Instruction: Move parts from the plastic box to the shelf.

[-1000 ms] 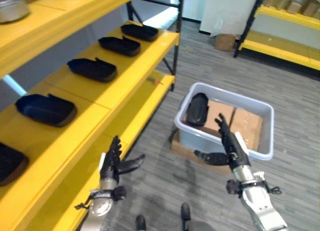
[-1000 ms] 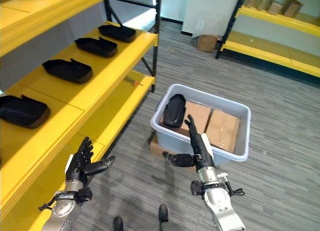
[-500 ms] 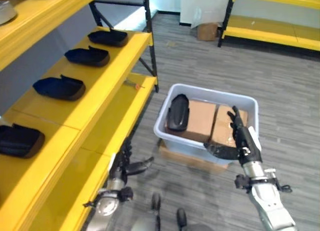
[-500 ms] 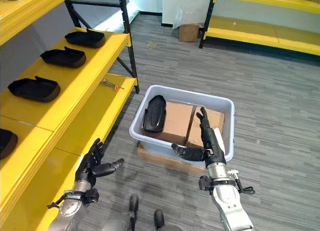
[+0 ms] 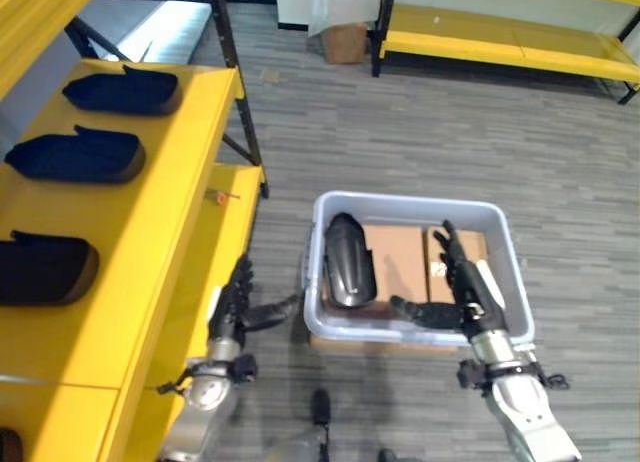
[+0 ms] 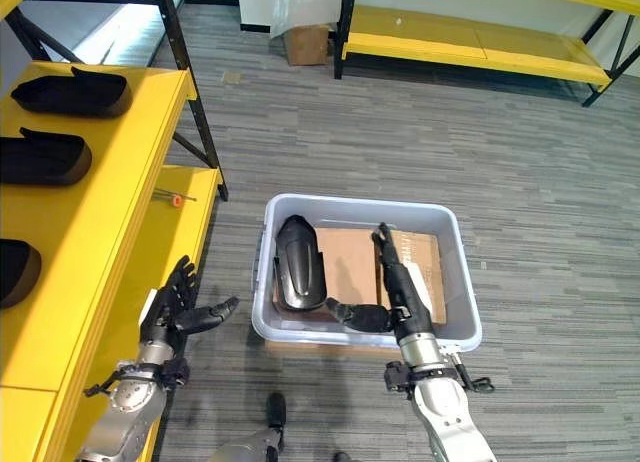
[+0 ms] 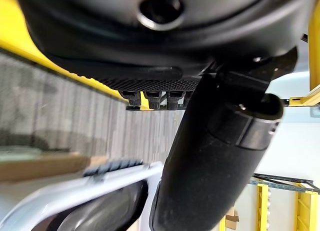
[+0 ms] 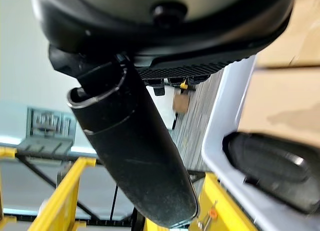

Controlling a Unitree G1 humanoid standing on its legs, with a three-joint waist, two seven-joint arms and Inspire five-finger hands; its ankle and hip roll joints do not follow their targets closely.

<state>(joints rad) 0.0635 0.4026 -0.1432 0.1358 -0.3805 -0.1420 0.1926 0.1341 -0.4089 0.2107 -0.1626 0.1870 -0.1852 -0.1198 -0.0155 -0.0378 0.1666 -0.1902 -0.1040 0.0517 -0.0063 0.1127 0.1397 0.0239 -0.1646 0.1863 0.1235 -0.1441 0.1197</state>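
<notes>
Left eye view: a pale grey plastic box (image 5: 514, 282) sits on a brown cardboard box on the grey plank floor (image 5: 420, 132) just beside the yellow shelf (image 5: 190, 162). Inside it, 1 black moulded part (image 5: 346, 262) leans against the box's left wall, and 2 brown cardboard boxes (image 5: 400, 257) lie flat beside it. The right hand (image 5: 462, 292) is above the box's near right portion, fingers straight and spread, thumb reaching left toward the part without touching it; it holds nothing. The left hand (image 5: 236, 307) is low between the shelf's lower level and the box, fingers straight and relaxed, thumb pointing toward the box, empty. On the shelf's upper level 3 black parts (image 5: 78, 154) lie in a row. A small tool with an orange tip (image 5: 220, 195) lies on the lower level.

Right eye view: the same layout, with the part (image 6: 297, 262) upright-tilted at the left end of the box (image 6: 460, 282) and the right hand (image 6: 400, 297) over the cardboard. A small cardboard carton (image 6: 306, 44) stands on the floor by a far yellow rack (image 6: 470, 42).

Left wrist view: the left hand's thumb (image 7: 210, 161) stands out straight, with the box's rim (image 7: 100, 186) and a dark part (image 7: 107, 211) beyond it.

Right wrist view: the right thumb (image 8: 132, 156) is extended, apart from the box wall (image 8: 225, 141), the part (image 8: 272, 166) and the cardboard (image 8: 285, 96).
</notes>
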